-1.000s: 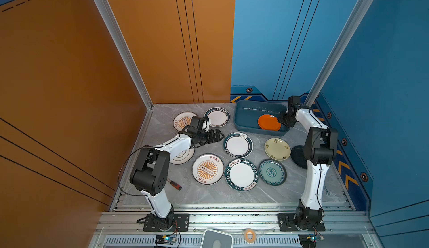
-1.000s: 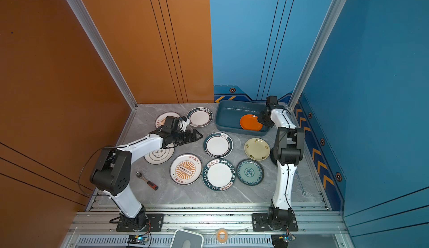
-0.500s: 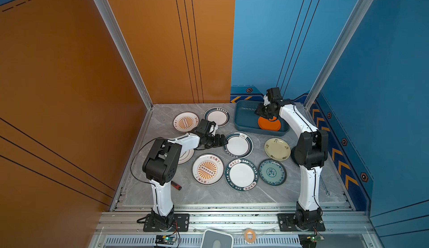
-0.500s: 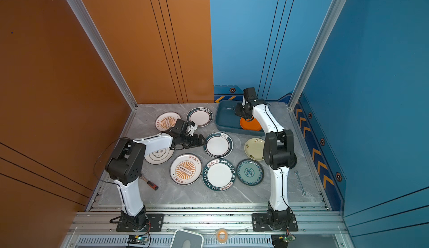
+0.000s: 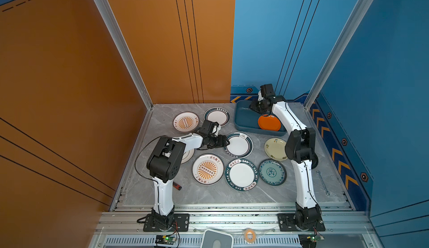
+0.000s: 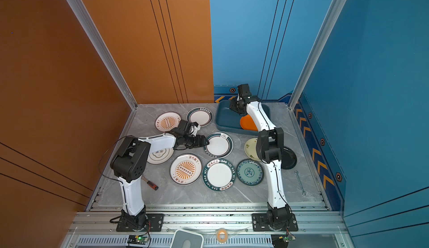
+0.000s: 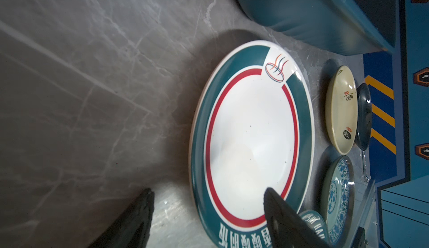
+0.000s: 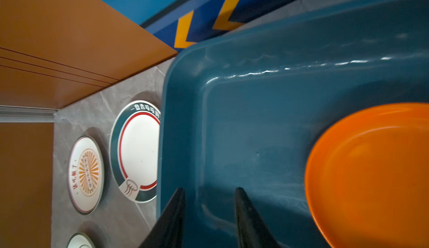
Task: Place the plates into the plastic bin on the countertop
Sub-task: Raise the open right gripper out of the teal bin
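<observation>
A white plate with a dark green rim (image 5: 239, 144) lies flat on the countertop (image 5: 162, 119). My left gripper (image 5: 226, 142) is open at its left edge. In the left wrist view the gripper (image 7: 209, 195) straddles that rim: one finger (image 7: 278, 214) is over the plate (image 7: 253, 130), the other over bare stone. An orange plate (image 5: 269, 122) lies in the right half of the plastic bin (image 5: 243, 119). My right gripper (image 5: 254, 106) hangs open over the bin's back left part, holding nothing (image 8: 210, 193). Between its fingers only the bin floor (image 8: 255, 130) shows.
Several more plates lie around: sunburst (image 5: 185, 121), green-rimmed (image 5: 217, 116), sunburst (image 5: 207, 169), lettered (image 5: 241, 174), teal-patterned (image 5: 272, 172), cream (image 5: 275, 148), black (image 6: 289, 157), grey-ringed under the left arm (image 6: 160, 155). A screwdriver (image 6: 151, 184) and a wrench (image 5: 322, 183) lie near the front.
My right gripper has left the orange plate and swung left across the bin. My left gripper has slid right onto the green-rimmed plate's edge, and its jaws have narrowed.
</observation>
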Robot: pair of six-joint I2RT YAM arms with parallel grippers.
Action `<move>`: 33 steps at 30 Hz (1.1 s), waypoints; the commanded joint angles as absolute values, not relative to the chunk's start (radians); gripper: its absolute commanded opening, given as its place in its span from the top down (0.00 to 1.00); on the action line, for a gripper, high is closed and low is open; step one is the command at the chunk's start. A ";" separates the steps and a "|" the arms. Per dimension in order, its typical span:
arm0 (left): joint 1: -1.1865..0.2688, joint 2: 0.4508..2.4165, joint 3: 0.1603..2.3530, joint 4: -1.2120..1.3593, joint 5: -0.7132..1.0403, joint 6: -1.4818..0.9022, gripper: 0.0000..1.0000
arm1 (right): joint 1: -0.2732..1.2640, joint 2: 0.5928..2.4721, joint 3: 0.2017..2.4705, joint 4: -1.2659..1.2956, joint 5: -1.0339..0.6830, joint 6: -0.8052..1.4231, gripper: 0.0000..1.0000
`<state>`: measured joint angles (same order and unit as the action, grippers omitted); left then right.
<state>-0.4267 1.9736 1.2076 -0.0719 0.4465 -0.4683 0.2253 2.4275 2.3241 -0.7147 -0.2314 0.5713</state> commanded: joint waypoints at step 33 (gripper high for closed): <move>-0.436 1.992 1.192 -0.080 0.471 -0.472 0.25 | 0.196 2.423 2.254 -0.928 0.065 0.453 0.61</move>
